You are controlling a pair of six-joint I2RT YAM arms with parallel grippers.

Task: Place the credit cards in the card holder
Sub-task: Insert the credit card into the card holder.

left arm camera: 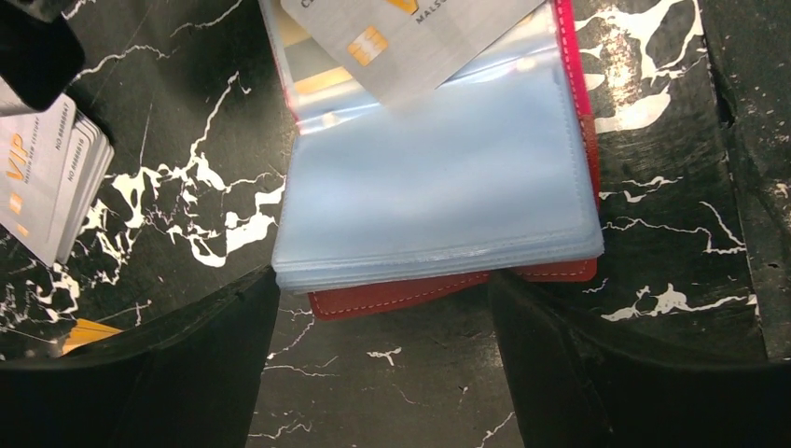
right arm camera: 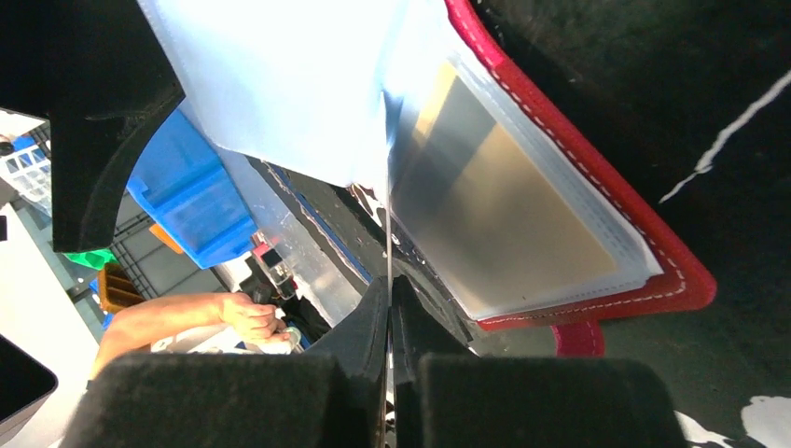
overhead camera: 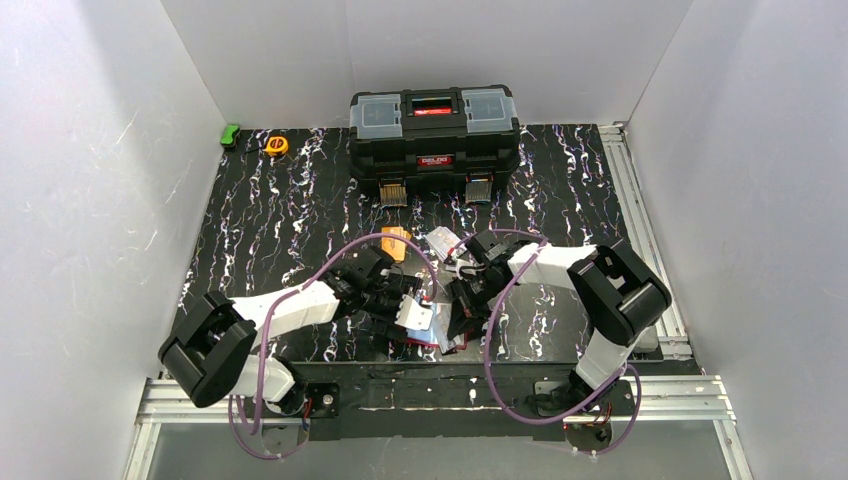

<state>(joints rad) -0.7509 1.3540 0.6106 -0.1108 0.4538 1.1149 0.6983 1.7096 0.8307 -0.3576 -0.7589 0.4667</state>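
The small red folding card holder (left arm camera: 448, 177) lies open at the table's near edge. The right gripper (right arm camera: 388, 313) pinches the whitish-grey chip card (left arm camera: 410, 37), held over the open holder. The left gripper (left arm camera: 378, 289) straddles the holder, fingers apart.

Black worktop (overhead camera: 260, 215) with white marble-like streaks, boxed in by three white panels: back wall (overhead camera: 430, 50), left wall (overhead camera: 90, 180), right wall (overhead camera: 760, 180), all scuffed with fine scratches. One aluminium rail (overhead camera: 632, 190) along the worktop's right edge, more rails (overhead camera: 420, 395) across the near edge, grey surface (overhead camera: 430, 455) below them. Big black toolbox (overhead camera: 434, 140) with clear lid compartments sits near the back wall; yellow tape measure (overhead camera: 276, 145) and small green object (overhead camera: 230, 135) at back-left corner. Light even and bright, shadows soft. Right wrist view looks past the worktop edge: blue bin (right arm camera: 191, 201), white grid rack (right arm camera: 23, 173), a person's bare forearm (right arm camera: 159, 322)
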